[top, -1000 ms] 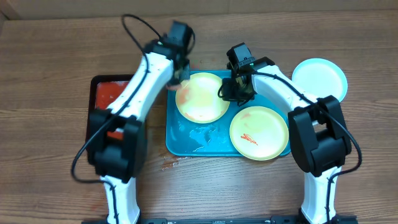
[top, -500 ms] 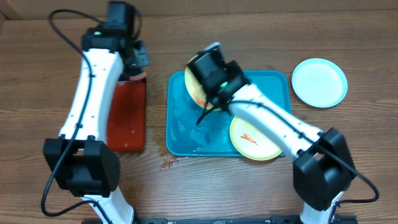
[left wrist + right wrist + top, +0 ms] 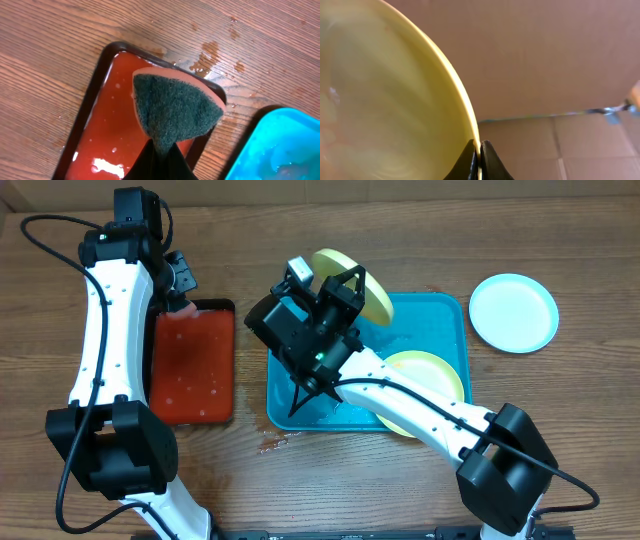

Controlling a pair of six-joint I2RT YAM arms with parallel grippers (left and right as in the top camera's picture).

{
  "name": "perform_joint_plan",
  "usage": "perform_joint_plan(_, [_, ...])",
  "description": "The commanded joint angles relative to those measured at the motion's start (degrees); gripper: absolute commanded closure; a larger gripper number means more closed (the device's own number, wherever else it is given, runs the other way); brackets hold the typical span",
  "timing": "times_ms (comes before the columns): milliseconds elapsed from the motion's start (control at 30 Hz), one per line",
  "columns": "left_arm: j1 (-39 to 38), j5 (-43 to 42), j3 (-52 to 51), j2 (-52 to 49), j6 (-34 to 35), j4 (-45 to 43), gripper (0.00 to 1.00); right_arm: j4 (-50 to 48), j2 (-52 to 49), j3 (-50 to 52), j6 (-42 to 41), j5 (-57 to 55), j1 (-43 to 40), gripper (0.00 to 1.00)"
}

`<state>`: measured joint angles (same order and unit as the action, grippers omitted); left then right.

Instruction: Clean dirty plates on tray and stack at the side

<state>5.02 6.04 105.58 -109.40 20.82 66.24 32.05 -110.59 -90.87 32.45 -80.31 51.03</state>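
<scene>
the left arm (image 3: 103, 330) stretches forward, left gripper (image 3: 161, 149) clamped on a sponge (image 3: 172, 112); the right arm (image 3: 410, 405) reaches across to centre, right gripper (image 3: 480, 150) pinching a tilted plate (image 3: 395, 100) by its rim.

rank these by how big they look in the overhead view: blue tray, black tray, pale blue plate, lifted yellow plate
1. blue tray, largest
2. black tray
3. pale blue plate
4. lifted yellow plate, showing least; but it is tilted, partly hidden and nearer the camera, so unsure against the pale blue plate
</scene>
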Motion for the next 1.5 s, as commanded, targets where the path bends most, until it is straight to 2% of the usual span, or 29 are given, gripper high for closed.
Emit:
perform_joint_plan(0, [0.17,-1.64,-0.11,0.00,-0.26,-0.07,0.96,-0.48,1.73,-1.44,1.36,-3.10,0.17,0.96])
perform_joint_plan(100, [0.17,-1.64,-0.11,0.00,-0.28,-0.04,0.96,2.91,1.73,-1.44,-8.96,4.17,-0.07,0.96])
perform_joint_plan(233, [0.17,-1.64,-0.11,0.00,-0.28,-0.02,0.96,10.78,1.73,-1.46,-13.09,28.41,-3.23,0.96])
perform_joint_plan(333, [0.17,-1.66,-0.11,0.00,-0.28,-0.04,0.96,11.02,2.51,-1.66,-24.33,31.93,-8.52,0.96])
perform_joint_plan(400, [0.13,-1.66,-0.11,0.00,-0.28,-0.07,0.96,13.14,3.89,-2.36,-30.01,39.23,-13.57,0.96])
perform_joint_plan(433, [-0.11,-1.64,-0.11,0.00,-0.28,-0.09,0.96,14.27,4.79,-2.75,-30.84,46.64,-16.85,0.96])
perform_joint_plan(567, [-0.46,-1.62,-0.11,0.00,-0.28,-0.44,0.96,16.61,6.62,-2.91,-30.77,74.75,-30.14,0.96])
perform_joint_plan(633, [-0.57,-1.64,-0.11,0.00,-0.28,-0.42,0.96,18.97,6.16,-2.84,-30.80,84.94,-39.30,0.96])
perform_joint_plan(700, [-0.55,-1.64,-0.11,0.00,-0.28,-0.42,0.96,20.98,5.42,-2.82,-30.82,89.77,-46.31,0.96])
perform_joint_plan(933, [-0.59,-1.62,-0.11,0.00,-0.26,-0.48,0.96,22.47,2.99,-0.20,-31.21,91.80,-65.81,0.96])
perform_joint_plan(1100, [-0.59,-1.62,-0.11,0.00,-0.26,-0.57,0.96,21.46,1.49,1.29,-33.31,92.00,-75.23,0.96])
perform_joint_plan(1233, [-0.59,-1.62,-0.11,0.00,-0.24,-0.68,0.96,20.46,-0.74,1.29,-34.03,92.00,-79.03,0.96])
perform_joint_plan(1467, [-0.59,-1.64,-0.11,0.00,-0.24,-0.70,0.96,18.64,-4.79,1.29,-34.69,91.32,-79.28,0.96])
